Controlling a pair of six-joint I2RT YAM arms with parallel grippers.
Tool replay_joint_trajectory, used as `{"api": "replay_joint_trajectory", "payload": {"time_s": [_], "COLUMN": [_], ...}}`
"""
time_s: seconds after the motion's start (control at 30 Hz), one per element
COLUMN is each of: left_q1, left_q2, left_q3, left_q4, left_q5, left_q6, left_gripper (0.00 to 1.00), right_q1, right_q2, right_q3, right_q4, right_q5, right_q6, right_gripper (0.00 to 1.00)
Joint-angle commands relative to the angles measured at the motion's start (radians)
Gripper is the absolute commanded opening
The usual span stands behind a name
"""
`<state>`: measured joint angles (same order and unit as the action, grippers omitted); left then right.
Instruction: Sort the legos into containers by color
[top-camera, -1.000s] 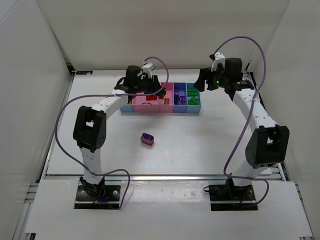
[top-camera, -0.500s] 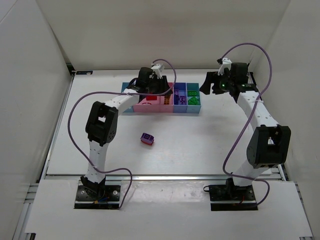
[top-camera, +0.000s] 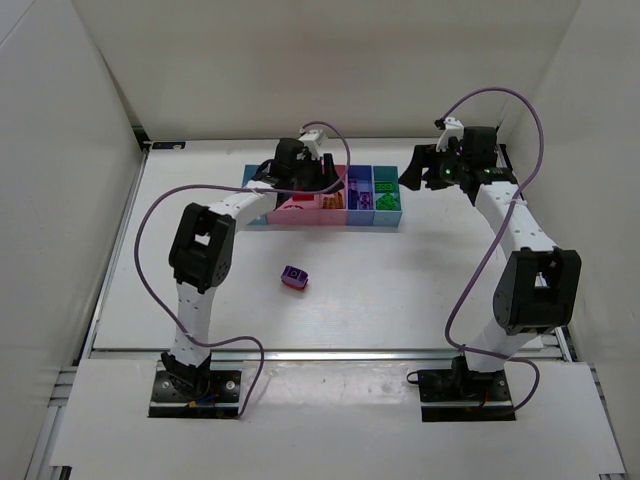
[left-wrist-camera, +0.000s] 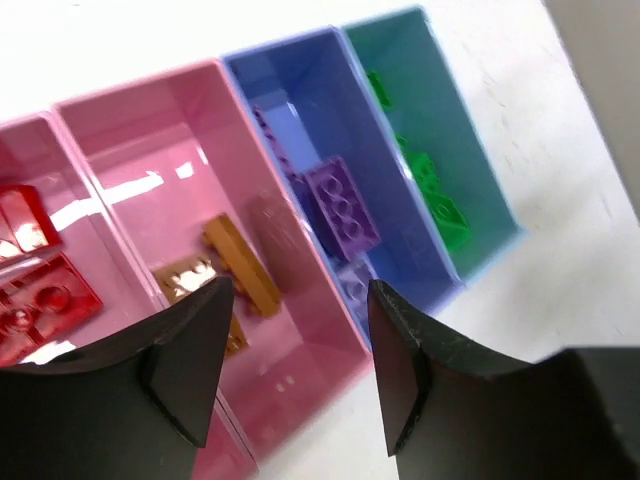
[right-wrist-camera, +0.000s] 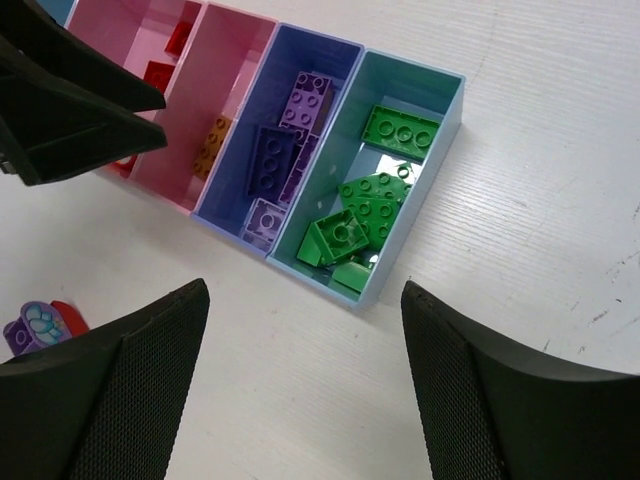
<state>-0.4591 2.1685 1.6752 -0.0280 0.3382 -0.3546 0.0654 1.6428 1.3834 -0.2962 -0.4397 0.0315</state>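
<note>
Legos (right-wrist-camera: 400, 130) small, studded, colour-sorted in tray (right-wrist-camera: 240, 68); left jaws part-open, right jaws wide, both empty.

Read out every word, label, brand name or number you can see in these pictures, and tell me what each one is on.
No text can be read in any view.
tray: no label or number on its walls.
green legos and purple legos: stud tops too blurred to show any lettering.
left arm and right arm: no marking large enough to read.
</note>
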Motion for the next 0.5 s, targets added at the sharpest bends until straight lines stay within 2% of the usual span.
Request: {"api": "replay_joint_trajectory", "payload": {"time_s": [0.0, 0.1, 0.13, 0.2, 0.23, 0.27, 0.3, 0.33, 0.37, 0.4, 0.47], "left_q1": [0.01, 0.033, 0.037, 0.045, 0.051, 0.074, 0.085, 0.097, 0.109, 0.125, 0.128], "left_q2": [-0.18, -0.294, -0.343, -0.393, -0.418, -0.462, -0.482, -0.501, -0.525, -0.538, -0.547], "left_q3": [-0.06, -0.083, -0.083, -0.083, -0.091, -0.091, -0.094, -0.098, -0.104, -0.123, -0.132], "left_q4": [0.111, 0.047, -0.131, -0.318, -0.402, -0.605, -0.706, -0.801, -0.972, -1.047, -1.172], "left_q5": [0.111, 0.296, 0.37, 0.427, 0.521, 0.583, 0.619, 0.642, 0.636, 0.627, 0.584], "left_q6": [0.034, 0.089, 0.124, 0.24, 0.435, 0.536, 0.771, 0.884, 0.987, 1.161, 1.297], "left_gripper": [0.67, 0.66, 0.66, 0.65, 0.64, 0.64, 0.66, 0.67, 0.68, 0.7, 0.7], "right_q1": [-0.003, -0.003, -0.003, 0.004, 0.007, 0.007, 0.007, 0.007, 0.01, 0.008, 0.007], "right_q2": [-0.006, -0.017, -0.021, -0.032, -0.037, -0.04, -0.046, -0.047, -0.051, -0.057, -0.063], "right_q3": [-0.02, -0.047, -0.055, -0.076, -0.08, -0.087, -0.09, -0.093, -0.098, -0.103, -0.107], "right_q4": [0.023, 0.019, 0.016, 0.011, 0.006, -0.003, -0.006, -0.011, -0.014, -0.018, -0.021], "right_q5": [-0.073, -0.14, -0.158, -0.197, -0.209, -0.224, -0.231, -0.235, -0.241, -0.254, -0.267], "right_q6": [-0.019, -0.079, -0.091, -0.113, -0.126, -0.154, -0.163, -0.171, -0.188, -0.194, -0.206], "right_gripper": [0.81, 0.8, 0.8, 0.8, 0.8, 0.79, 0.79, 0.79, 0.79, 0.79, 0.79]}}
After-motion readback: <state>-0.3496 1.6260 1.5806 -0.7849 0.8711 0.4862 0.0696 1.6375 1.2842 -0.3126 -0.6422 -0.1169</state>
